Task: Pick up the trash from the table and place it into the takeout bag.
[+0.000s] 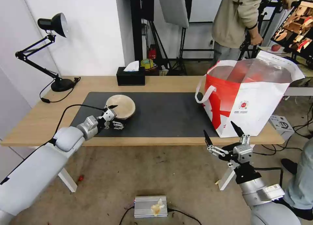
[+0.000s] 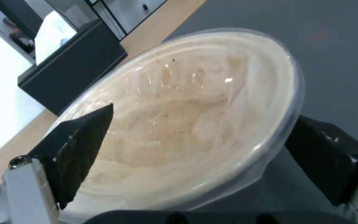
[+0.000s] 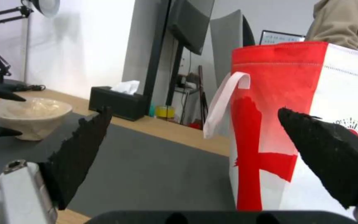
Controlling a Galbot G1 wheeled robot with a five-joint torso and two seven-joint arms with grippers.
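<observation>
- While the shallow beige bowl [image 1: 121, 106] sits on the large dark grey mat [image 1: 163, 112] toward the left of the long light-wood table [image 1: 169, 83], the left gripper [image 1: 111, 115] is right at its near rim, jaws spread wide and holding nothing.
- In the left wrist view one black fingertip [image 2: 85, 149] overlaps the bowl's rim [image 2: 179, 121] on one side, the other fingertip lies off the opposite edge over the mat; whether either touches, I can't tell.
- To do this well, I'd judge the rim wants to be pinched squarely between the pads, one inside and one outside the wall, closing gently, since the thin glossy bowl looks likely to flex or slide.
- The left arm reaches low across the table's front edge, wrist roughly level, fingers pointing toward the bowl.
- The large white-and-red takeout bag [image 1: 251, 94] stands open-mouthed at the table's right end, well apart from the bowl.
- The right gripper [image 1: 225, 137] hangs in front of the table edge below the bag, fingers parted and empty, pointing forward.
</observation>
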